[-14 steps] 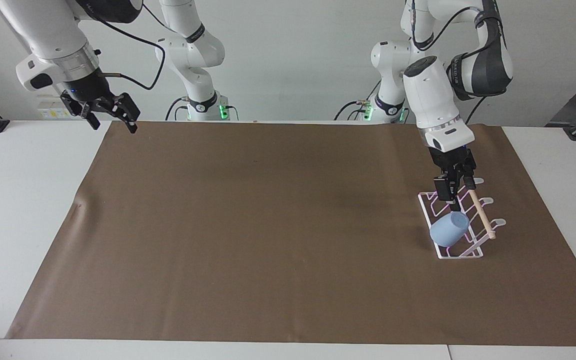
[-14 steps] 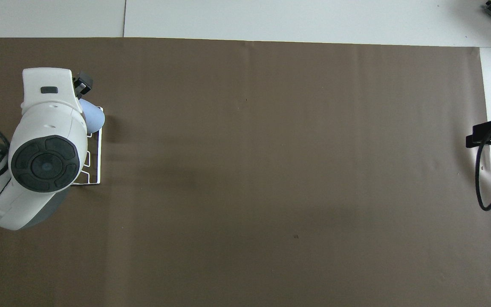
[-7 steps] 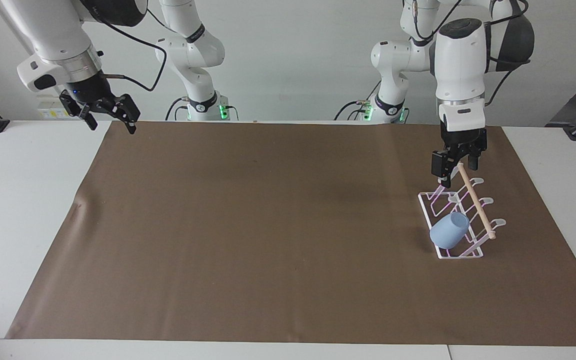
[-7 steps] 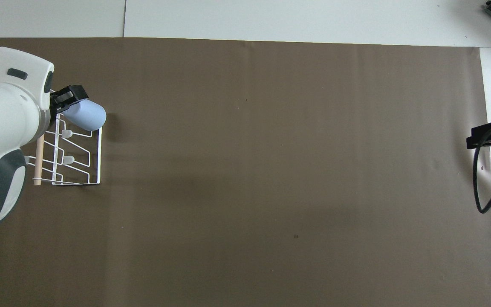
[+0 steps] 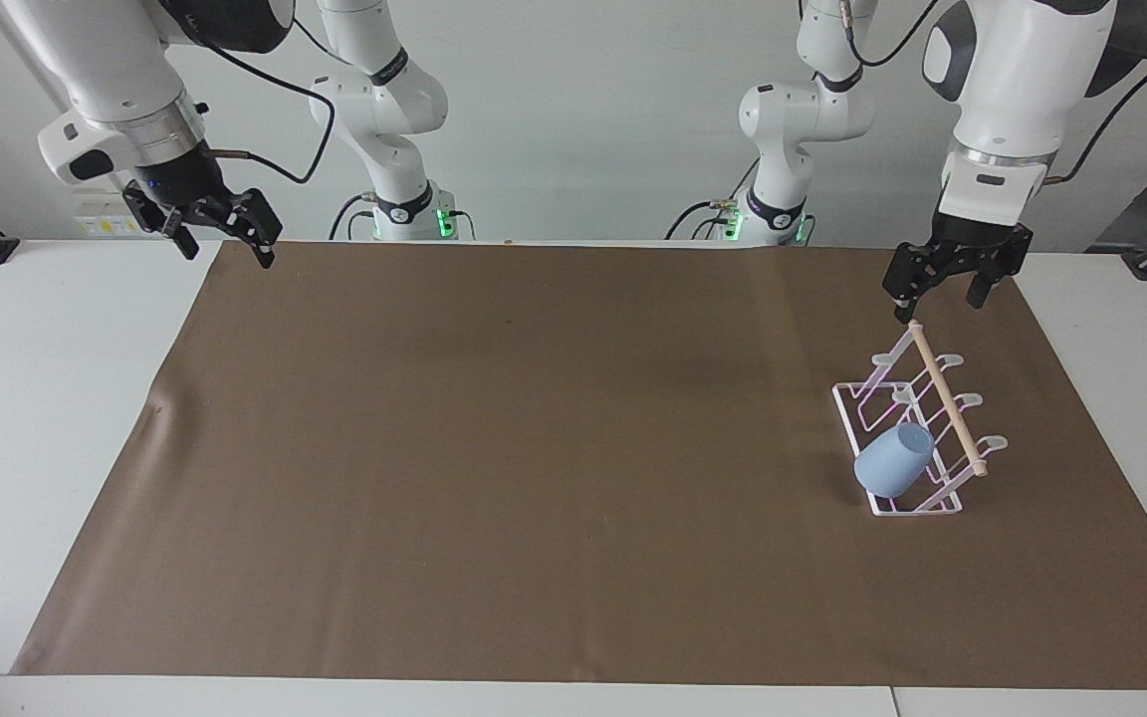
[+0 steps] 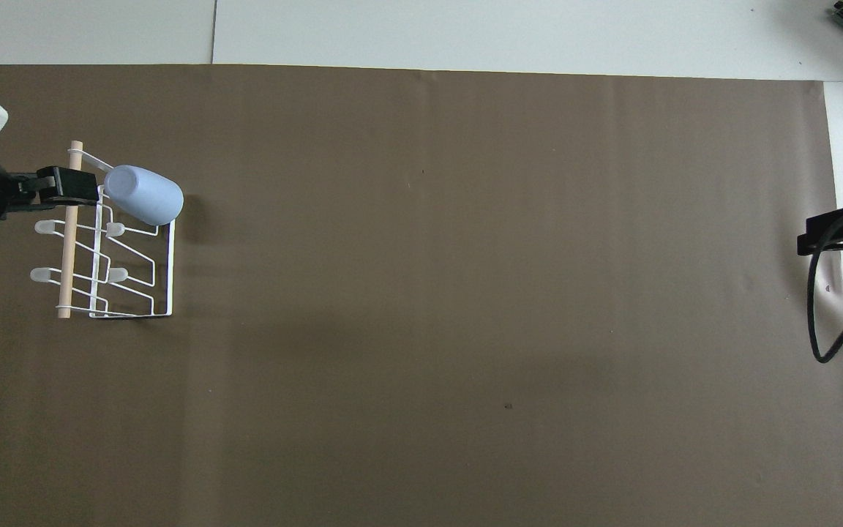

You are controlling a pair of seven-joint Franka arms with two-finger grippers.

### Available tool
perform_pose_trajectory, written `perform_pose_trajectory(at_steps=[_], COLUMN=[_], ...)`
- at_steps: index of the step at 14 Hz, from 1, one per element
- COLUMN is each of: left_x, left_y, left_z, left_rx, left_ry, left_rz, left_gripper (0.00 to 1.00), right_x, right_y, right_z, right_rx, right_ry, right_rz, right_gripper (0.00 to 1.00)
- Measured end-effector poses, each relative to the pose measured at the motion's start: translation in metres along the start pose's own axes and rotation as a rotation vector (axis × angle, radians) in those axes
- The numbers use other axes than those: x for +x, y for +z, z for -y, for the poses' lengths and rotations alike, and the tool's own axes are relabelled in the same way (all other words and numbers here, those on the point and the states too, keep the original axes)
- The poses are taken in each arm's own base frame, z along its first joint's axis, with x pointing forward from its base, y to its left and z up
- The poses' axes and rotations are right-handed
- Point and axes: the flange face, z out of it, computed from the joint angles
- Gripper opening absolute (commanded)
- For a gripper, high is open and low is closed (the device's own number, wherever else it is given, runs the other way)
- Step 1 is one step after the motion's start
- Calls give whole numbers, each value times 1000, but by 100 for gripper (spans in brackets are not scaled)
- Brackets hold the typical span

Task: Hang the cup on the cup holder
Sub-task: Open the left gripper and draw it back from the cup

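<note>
At the left arm's end of the tabletop (image 5: pixel 56 418), on the brown paper sheet (image 5: pixel 534 448), stands the white wire cup holder (image 5: pixel 907 428) with its pale wooden dowel (image 5: pixel 947 400) slanting across the top. The light blue cup (image 5: pixel 893 459) rests tilted on a wire loop at the rack's end farthest from the robots, base toward the dowel. The left gripper (image 5: pixel 942 296) hangs in the air over the rack, fingers spread and holding nothing, clear of the dowel. The right gripper (image 5: pixel 225 244) waits raised over the sheet's edge at the right arm's end, fingers likewise spread and empty.
</note>
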Motion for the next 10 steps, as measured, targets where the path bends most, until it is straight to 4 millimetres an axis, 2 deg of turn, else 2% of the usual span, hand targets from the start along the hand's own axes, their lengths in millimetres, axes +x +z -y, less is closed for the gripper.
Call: perform_pose_trajectory(at_steps=[2,7,10], left_x=[2,-3,-11], left_y=[-10,-16,-26], left_z=[9,9,12], left_rx=[-10,-30,-34], left_ry=[74,138,162], left_rz=[28,102,163], left_gripper=[100,100,100], right_x=[-1,-4,-4], right_y=[-2,-5,-5], right_z=[0,3,3], right_rx=[1,1,1], right_ry=[0,-9,-9], right_rz=[-4,-8,-8], right_gripper=[100,100,100])
